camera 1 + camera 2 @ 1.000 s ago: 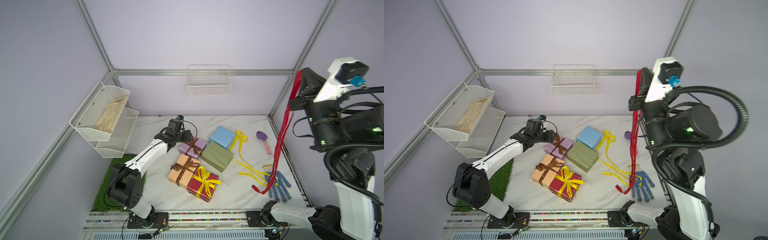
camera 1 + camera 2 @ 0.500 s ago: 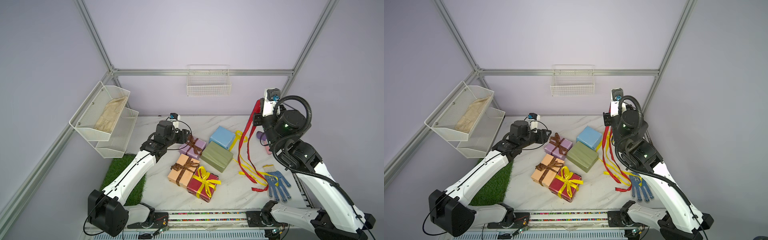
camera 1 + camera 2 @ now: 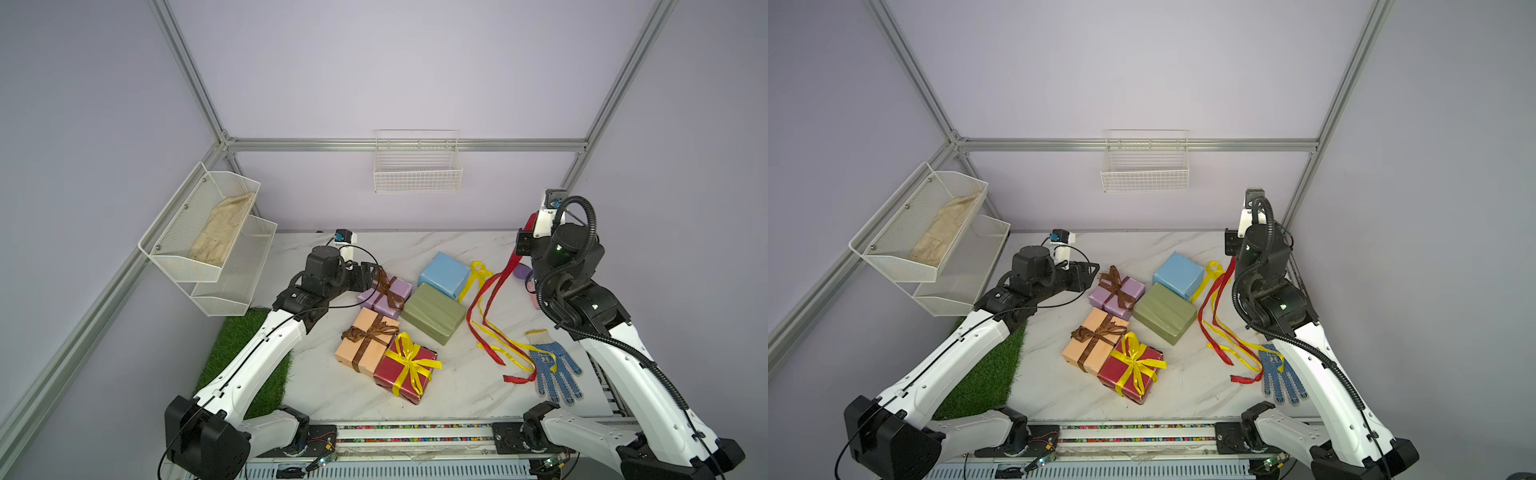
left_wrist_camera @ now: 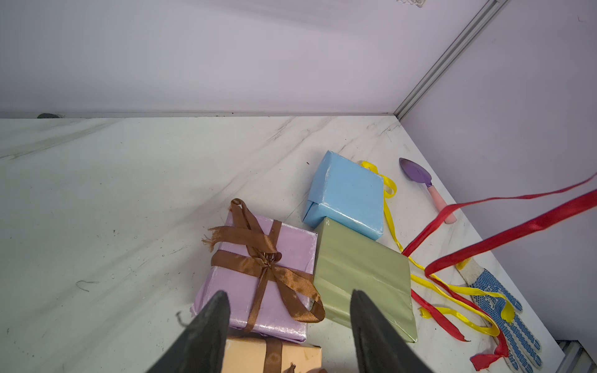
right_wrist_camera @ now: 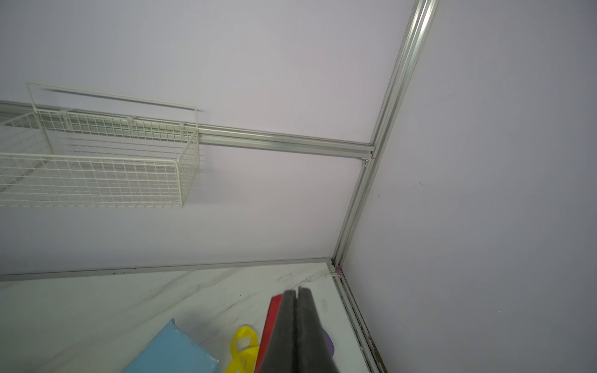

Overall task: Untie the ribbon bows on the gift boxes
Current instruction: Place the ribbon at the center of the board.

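The right gripper (image 5: 295, 292) had its fingers pressed together on the red ribbon (image 3: 494, 286), raised near the marble table's (image 3: 316, 386) 2 o'clock corner. The ribbon sloped down to lie on the table beside the blue-dotted glove (image 3: 555, 370) at about 4 o'clock. The left gripper (image 4: 289, 294), fingers spread and holding nothing, hovered close to the lilac box's (image 3: 399, 286) 10 o'clock edge (its brown bow (image 4: 261, 255) was tied). The olive green box (image 3: 434, 311) and light blue box (image 3: 444, 274) sat bare near centre, a loose yellow ribbon (image 3: 473, 274) at their 3 o'clock. At 6 o'clock, the peach box (image 3: 353, 353) and dark red box (image 3: 386, 370) carried tied bows.
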You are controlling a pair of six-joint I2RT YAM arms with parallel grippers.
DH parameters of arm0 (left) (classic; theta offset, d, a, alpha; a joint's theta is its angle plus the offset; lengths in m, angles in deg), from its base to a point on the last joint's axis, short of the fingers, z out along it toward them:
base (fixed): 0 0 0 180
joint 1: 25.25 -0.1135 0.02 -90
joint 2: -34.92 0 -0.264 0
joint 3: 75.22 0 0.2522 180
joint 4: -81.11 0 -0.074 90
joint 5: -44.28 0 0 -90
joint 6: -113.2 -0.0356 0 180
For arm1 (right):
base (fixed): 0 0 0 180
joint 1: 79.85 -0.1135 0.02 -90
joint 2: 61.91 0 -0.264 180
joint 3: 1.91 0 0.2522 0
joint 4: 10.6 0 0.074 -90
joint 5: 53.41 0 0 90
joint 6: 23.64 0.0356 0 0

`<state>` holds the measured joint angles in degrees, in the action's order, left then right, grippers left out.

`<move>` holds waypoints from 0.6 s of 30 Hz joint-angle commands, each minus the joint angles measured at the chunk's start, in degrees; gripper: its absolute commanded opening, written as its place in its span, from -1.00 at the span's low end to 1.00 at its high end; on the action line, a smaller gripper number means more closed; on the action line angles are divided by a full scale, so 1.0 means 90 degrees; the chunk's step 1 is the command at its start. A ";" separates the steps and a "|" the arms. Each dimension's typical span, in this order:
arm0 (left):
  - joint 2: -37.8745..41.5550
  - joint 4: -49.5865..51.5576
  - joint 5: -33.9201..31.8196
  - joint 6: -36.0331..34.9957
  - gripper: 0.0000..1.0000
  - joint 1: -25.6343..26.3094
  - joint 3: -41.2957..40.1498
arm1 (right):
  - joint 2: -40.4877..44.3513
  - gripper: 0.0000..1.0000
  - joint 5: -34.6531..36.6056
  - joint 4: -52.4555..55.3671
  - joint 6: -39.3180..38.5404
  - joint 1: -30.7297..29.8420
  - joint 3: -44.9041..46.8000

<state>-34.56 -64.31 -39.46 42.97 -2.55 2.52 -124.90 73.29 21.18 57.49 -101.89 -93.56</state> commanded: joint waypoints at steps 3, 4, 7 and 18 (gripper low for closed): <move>0.0321 0.0006 -0.0001 -0.0071 0.21 0.0037 -0.0232 | -0.0224 -1.00 -0.0601 -0.0107 0.0764 0.0396 0.0469; 0.0351 0.0026 -0.0002 -0.0061 0.21 0.0037 -0.0243 | -0.0275 -1.00 -0.0675 -0.0103 0.0845 0.0475 0.0558; 0.0465 0.0079 0.0151 -0.0008 0.22 0.0040 -0.0254 | -0.0429 -1.00 -0.0965 -0.0096 0.1145 0.0762 0.0880; 0.0590 0.0176 0.0232 -0.0018 0.22 0.0039 -0.0332 | -0.1658 -1.00 -0.2419 -0.0057 0.1682 0.1810 0.1108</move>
<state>-31.04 -62.74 -38.32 43.15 -2.55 1.41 -136.89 57.16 21.14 69.91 -87.05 -82.41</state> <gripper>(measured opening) 0.610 0.041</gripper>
